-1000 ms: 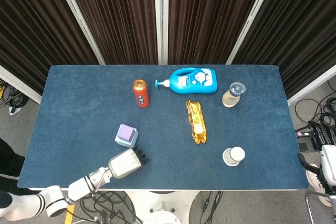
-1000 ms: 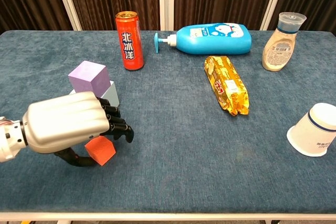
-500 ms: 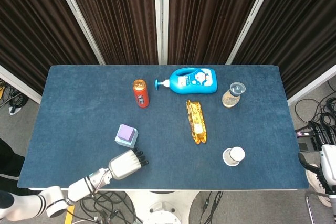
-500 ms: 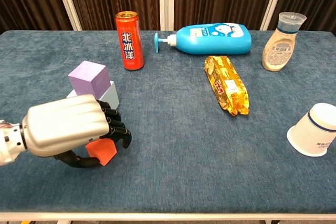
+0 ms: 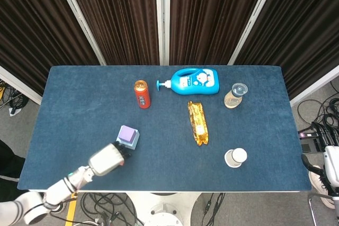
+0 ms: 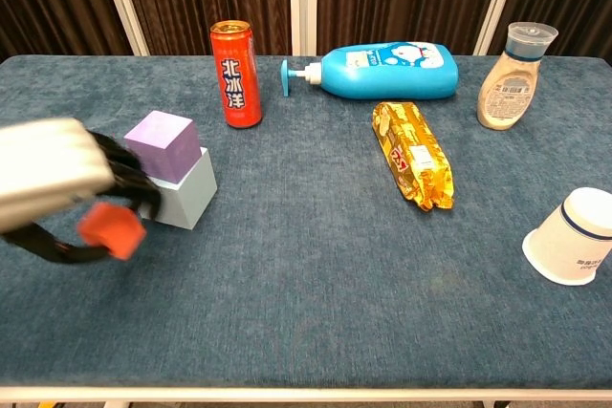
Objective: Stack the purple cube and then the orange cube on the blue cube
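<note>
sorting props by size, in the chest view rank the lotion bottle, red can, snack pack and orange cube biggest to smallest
1. lotion bottle
2. snack pack and red can: look alike, and the pack lies nearer the camera, so unranked
3. orange cube, smallest despite being nearest

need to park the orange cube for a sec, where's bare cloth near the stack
Bare cloth lies between the blue cube and the snack packet, running to the table's near edge. Crowded: the far row by the red can, and left of the stack, where the left hand holds the orange cube.

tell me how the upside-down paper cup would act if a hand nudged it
The paper cup stands upside down on its rim, so it would probably slide or tip over. It looks thin and empty, so probably light and easily crushed.
</note>
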Tool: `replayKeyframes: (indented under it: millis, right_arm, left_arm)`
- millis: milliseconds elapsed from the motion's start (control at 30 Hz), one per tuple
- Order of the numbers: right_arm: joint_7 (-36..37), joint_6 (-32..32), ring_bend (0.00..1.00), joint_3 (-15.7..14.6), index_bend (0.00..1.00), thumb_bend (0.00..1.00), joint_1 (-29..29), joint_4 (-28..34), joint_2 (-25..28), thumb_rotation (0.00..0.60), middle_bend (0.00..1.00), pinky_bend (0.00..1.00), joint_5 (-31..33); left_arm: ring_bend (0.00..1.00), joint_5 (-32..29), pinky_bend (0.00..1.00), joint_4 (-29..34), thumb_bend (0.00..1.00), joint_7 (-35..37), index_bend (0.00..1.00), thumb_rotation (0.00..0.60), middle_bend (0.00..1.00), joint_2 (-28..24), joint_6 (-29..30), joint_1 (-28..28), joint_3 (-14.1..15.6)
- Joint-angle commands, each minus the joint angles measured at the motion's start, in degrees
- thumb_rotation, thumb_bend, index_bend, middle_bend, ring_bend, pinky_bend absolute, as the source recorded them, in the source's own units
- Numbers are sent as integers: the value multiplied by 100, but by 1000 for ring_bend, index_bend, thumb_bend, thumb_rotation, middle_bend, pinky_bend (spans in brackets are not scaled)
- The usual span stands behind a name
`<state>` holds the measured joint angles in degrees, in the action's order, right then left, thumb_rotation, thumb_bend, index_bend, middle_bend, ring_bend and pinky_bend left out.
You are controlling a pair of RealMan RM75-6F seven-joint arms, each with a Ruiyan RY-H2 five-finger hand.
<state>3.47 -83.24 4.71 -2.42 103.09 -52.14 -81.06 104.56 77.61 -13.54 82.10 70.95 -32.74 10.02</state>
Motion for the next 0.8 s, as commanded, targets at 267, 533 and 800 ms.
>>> replayKeyframes:
  millis: [267,533,800]
  right_arm:
    - [-81,33,0,-8,46,230,-15,15,-15,600,91,0,14]
    - [-214,52,0,1,41,233,-30,40,-33,600,91,0,64]
    - [-260,85,0,3,41,233,-52,46,-47,600,91,0,82]
  left_arm:
    - [435,-873,476,896,309,-288,466,600,646,-1581,239,353,-361]
    - [435,-1301,473,1098,309,-84,466,600,637,-2035,-50,76,-906]
    - [436,-1109,473,1670,309,-490,463,600,635,-2078,-477,-329,-1145]
